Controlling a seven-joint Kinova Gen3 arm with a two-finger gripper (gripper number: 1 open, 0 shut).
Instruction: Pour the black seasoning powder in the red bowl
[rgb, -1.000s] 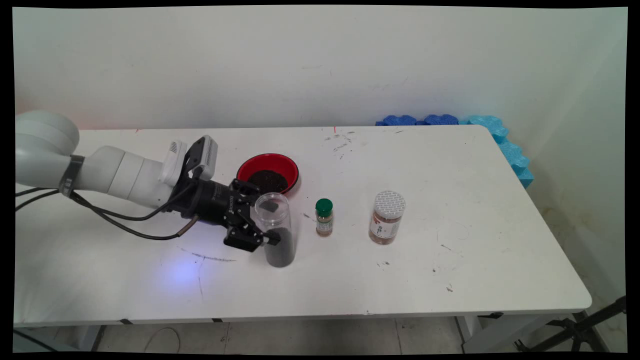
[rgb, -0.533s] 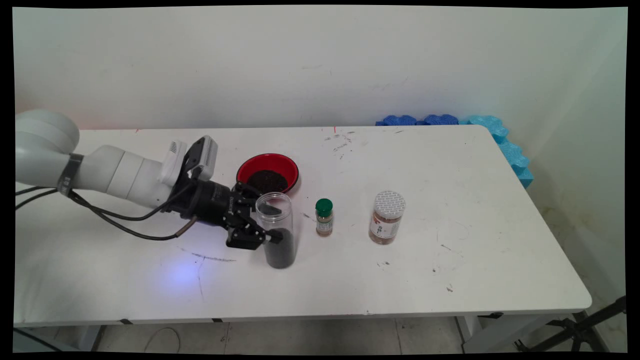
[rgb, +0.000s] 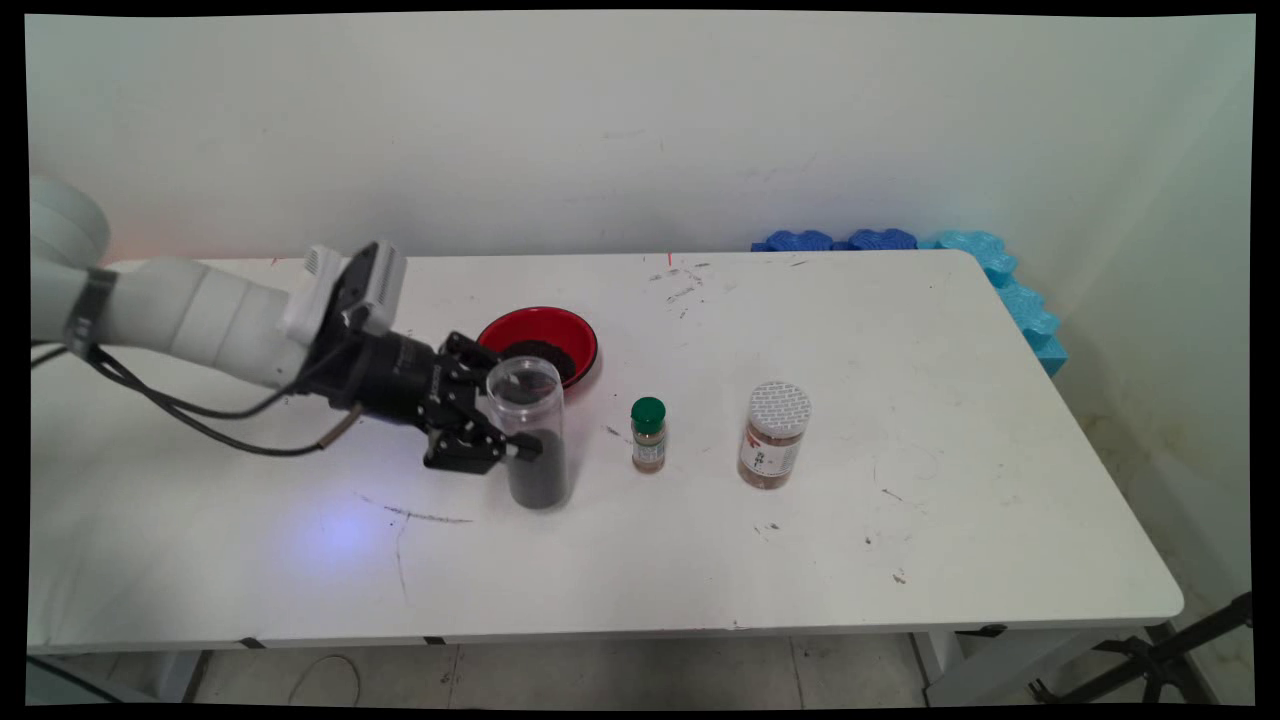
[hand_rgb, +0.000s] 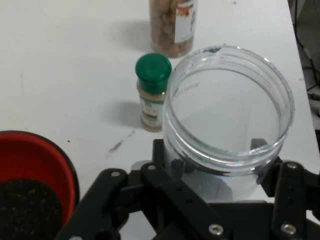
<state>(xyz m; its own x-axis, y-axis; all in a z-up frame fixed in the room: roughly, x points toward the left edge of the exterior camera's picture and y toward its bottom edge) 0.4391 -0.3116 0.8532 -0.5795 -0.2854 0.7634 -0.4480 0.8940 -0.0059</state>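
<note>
Main view: jaws clamp a clear jar (rgb: 531, 430) (dark grains, seemingly) beside the red bowl (rgb: 540, 337).

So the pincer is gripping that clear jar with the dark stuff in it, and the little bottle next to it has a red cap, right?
Nearly. The pincer does grip the clear jar with dark contents, but the little bottle beside it has a green cap, not a red one. The hand view shows it most plainly, and the main view agrees. The red thing is the bowl behind the jar.
</note>
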